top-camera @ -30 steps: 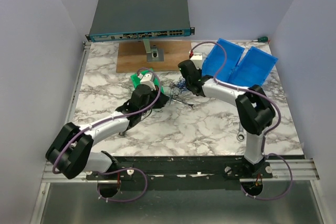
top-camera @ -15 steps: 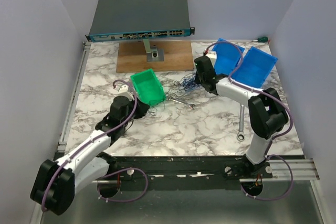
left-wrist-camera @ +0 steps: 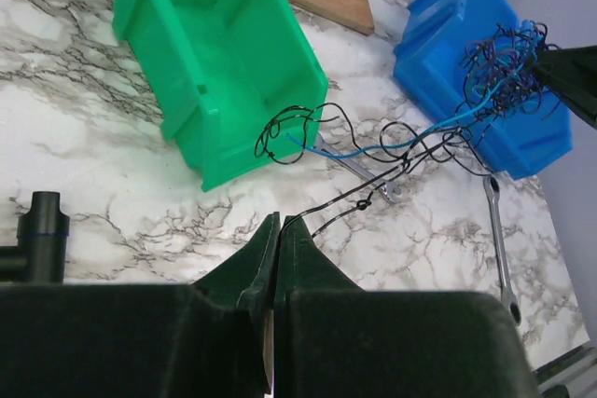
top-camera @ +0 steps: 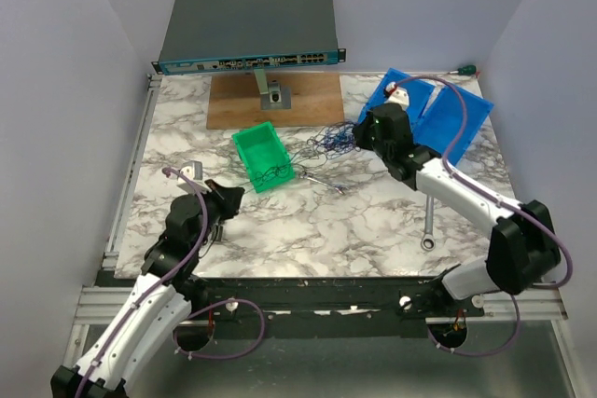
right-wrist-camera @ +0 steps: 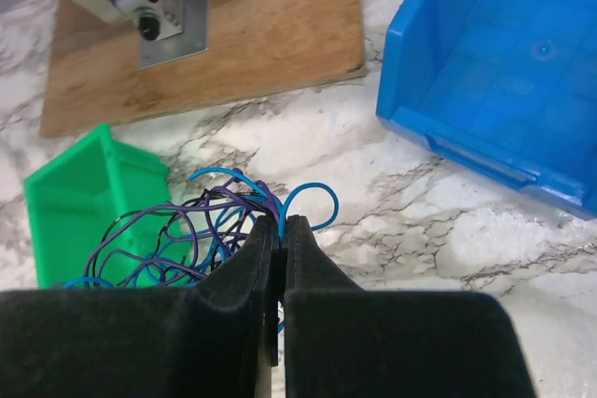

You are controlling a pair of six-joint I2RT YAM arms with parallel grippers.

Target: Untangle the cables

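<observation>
The cables are thin blue, purple and black wires. A bunched tangle point(top-camera: 328, 141) hangs at my right gripper point(top-camera: 360, 136), which is shut on blue strands point(right-wrist-camera: 312, 195) of the tangle point(right-wrist-camera: 177, 230). From there strands stretch across the table past the green bin point(top-camera: 262, 154) to my left gripper point(top-camera: 230, 197). In the left wrist view that gripper point(left-wrist-camera: 280, 223) is shut on one black wire point(left-wrist-camera: 350, 203); black loops point(left-wrist-camera: 287, 132) and a blue strand point(left-wrist-camera: 373, 149) lead on to the tangle point(left-wrist-camera: 504, 62).
Two blue bins point(top-camera: 431, 111) stand at the back right. A wooden board point(top-camera: 308, 98) with a metal bracket point(top-camera: 276, 95) and a network switch point(top-camera: 247, 30) lie at the back. One wrench point(top-camera: 427, 223) lies right, a smaller one point(top-camera: 323, 181) under the strands.
My left arm has pulled back toward the near left, off the green bin. My right arm has swung right. The cables now stretch out between the two grippers.
</observation>
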